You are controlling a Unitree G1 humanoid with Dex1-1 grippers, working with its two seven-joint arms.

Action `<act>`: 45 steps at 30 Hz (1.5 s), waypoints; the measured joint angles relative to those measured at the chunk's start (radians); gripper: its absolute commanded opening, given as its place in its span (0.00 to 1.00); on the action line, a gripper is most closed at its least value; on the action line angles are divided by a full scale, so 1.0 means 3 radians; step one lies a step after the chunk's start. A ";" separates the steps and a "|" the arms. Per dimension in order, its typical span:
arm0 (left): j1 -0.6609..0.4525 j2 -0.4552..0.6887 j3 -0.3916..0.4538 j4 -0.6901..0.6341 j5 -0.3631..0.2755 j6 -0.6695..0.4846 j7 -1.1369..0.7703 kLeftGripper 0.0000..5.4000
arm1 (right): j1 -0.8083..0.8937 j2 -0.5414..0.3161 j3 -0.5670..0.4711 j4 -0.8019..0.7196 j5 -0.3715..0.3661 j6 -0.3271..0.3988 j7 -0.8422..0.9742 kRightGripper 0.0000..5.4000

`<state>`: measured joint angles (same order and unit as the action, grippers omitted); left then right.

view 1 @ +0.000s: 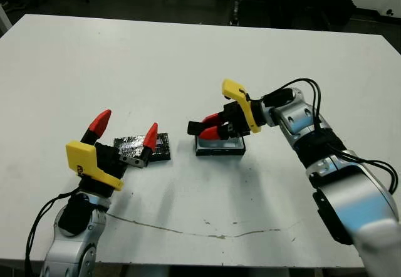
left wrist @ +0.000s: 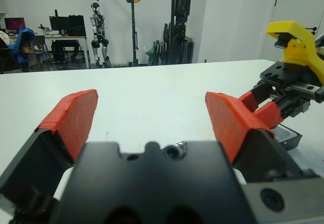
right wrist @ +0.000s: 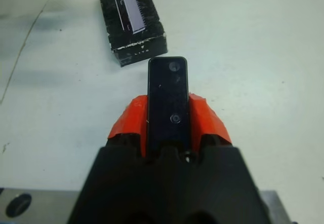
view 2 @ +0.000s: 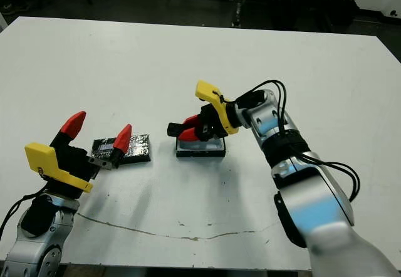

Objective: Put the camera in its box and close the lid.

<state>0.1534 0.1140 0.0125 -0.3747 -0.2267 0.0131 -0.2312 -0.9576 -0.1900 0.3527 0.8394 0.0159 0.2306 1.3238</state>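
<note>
My right gripper [view 1: 212,126] is shut on the camera [view 1: 195,127], a slim black oblong whose end sticks out past the red fingertips. It hovers just above the box [view 1: 219,147], a shallow black tray with a white lining. In the right wrist view the camera [right wrist: 168,95] stands between the two red fingers [right wrist: 126,125]. The lid [view 1: 161,146], a glossy black panel with silvery patches, lies flat to the box's left. My left gripper [view 1: 125,130] is open beside and above the lid, with one finger in front of it.
A thin dark crack line [view 1: 188,232] runs across the white table [view 1: 188,57] near its front edge. Stands and equipment [left wrist: 177,21] rise beyond the table's far edge.
</note>
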 measured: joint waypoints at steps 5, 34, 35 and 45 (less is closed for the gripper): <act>0.0000 0.0000 -0.0002 0.0000 -0.0005 0.0031 0.0002 1.00 | -0.0006 0.0052 0.0000 0.0127 -0.0011 -0.0069 0.0051 0.30; 0.0020 0.0022 0.0023 -0.0004 -0.0020 0.0045 -0.0070 1.00 | 0.0112 -0.0120 -0.0138 0.0263 -0.0021 -0.0384 0.0273 0.30; 0.0025 0.0024 0.0028 -0.0004 -0.0020 0.0044 -0.0077 1.00 | 0.0117 -0.0127 -0.0149 0.0273 -0.0019 -0.0395 0.0280 0.30; 0.0050 0.0030 0.0051 -0.0033 -0.0028 0.0046 -0.0103 1.00 | 0.0199 -0.0172 -0.0277 0.0421 0.0039 -0.0644 0.0297 0.30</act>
<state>0.1683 0.1230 0.0280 -0.3845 -0.2351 0.0268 -0.2622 -0.8980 -0.2417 0.2697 0.9658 0.0277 0.0373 1.4129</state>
